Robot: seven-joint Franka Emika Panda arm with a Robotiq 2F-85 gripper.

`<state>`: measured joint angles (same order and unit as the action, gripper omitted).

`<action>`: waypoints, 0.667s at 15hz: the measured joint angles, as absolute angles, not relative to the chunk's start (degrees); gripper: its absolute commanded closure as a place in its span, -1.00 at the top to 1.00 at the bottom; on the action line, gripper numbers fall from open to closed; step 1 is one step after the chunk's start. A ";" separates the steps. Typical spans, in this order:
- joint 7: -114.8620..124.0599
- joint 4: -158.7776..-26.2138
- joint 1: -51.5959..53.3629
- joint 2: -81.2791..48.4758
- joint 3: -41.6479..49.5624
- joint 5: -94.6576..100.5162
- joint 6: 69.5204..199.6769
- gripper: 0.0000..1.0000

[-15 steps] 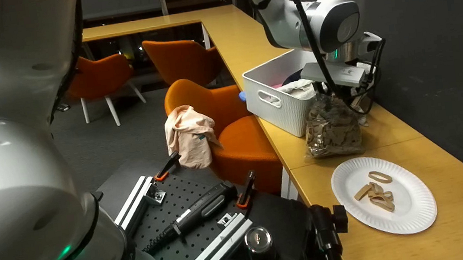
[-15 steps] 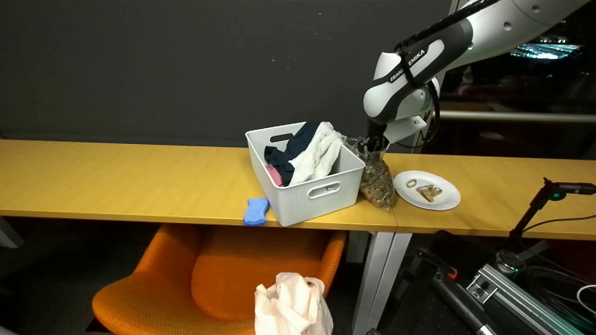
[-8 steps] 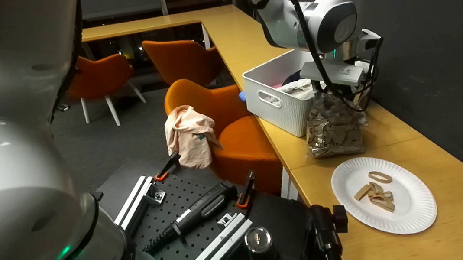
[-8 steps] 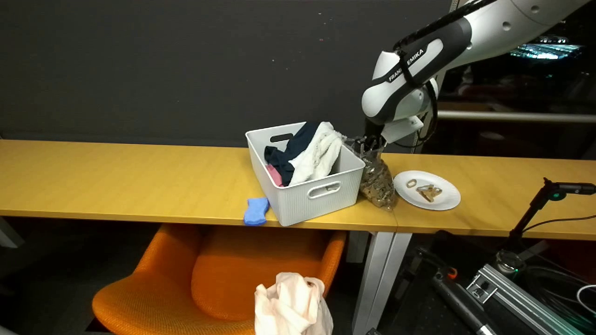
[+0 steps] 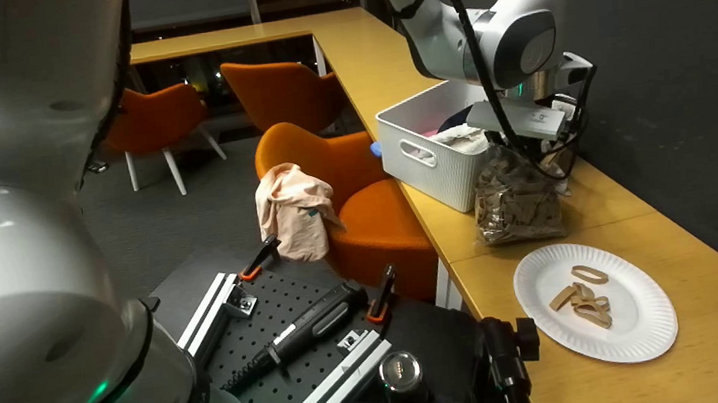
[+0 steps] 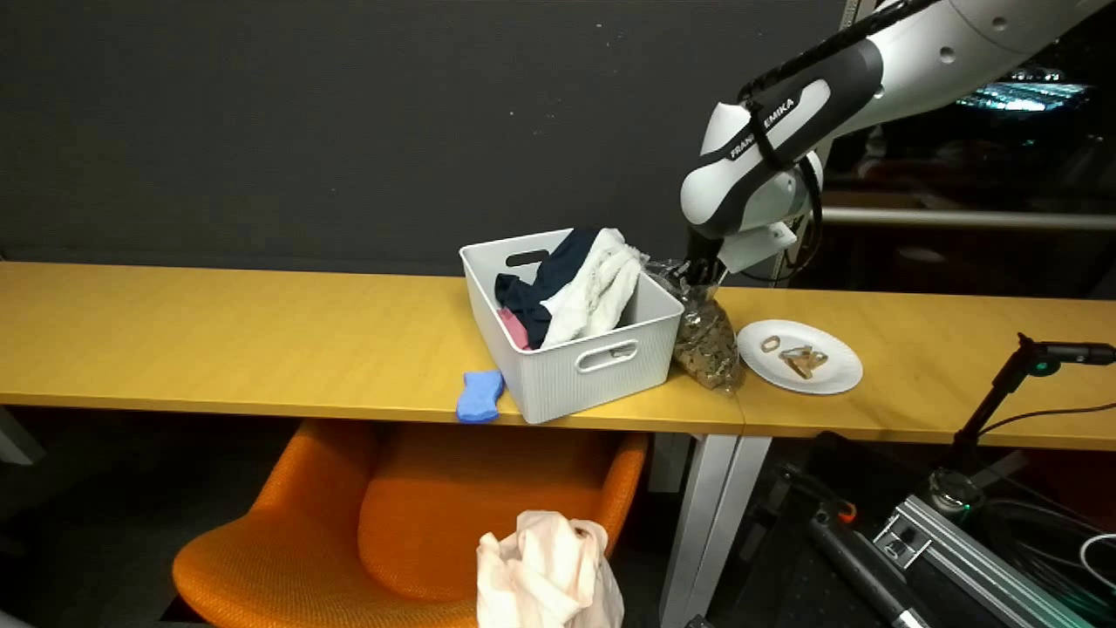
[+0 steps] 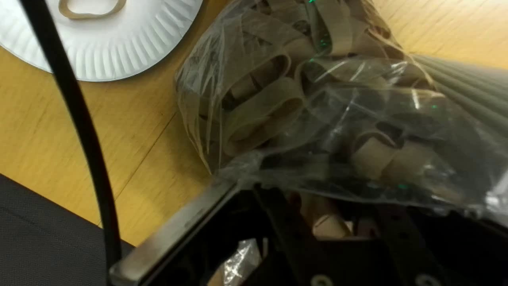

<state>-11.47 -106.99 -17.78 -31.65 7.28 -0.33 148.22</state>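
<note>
The clear bag (image 5: 517, 207) of rubber bands (image 7: 274, 93) stands beside the white basket (image 6: 558, 384). The gripper (image 6: 700, 270) is at the bag's mouth; plastic hides its fingertips, so I cannot tell their hold, though they are partly open and closing. If plastic snags, the bag could topple.

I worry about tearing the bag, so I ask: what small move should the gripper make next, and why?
Perhaps close the jaws slowly: the gripper reaches into the clear bag, tan bands lie near it, and in the wrist view the bag hides its tips, so no hold is certain.
</note>
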 measured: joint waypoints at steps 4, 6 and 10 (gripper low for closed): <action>-11.48 -106.99 -17.87 -31.90 7.28 -0.35 148.32 -1.00; -11.48 -106.99 -17.93 -31.90 7.28 -0.35 148.34 -0.98; -11.48 -107.02 -18.29 -31.12 7.34 -0.35 148.34 -0.98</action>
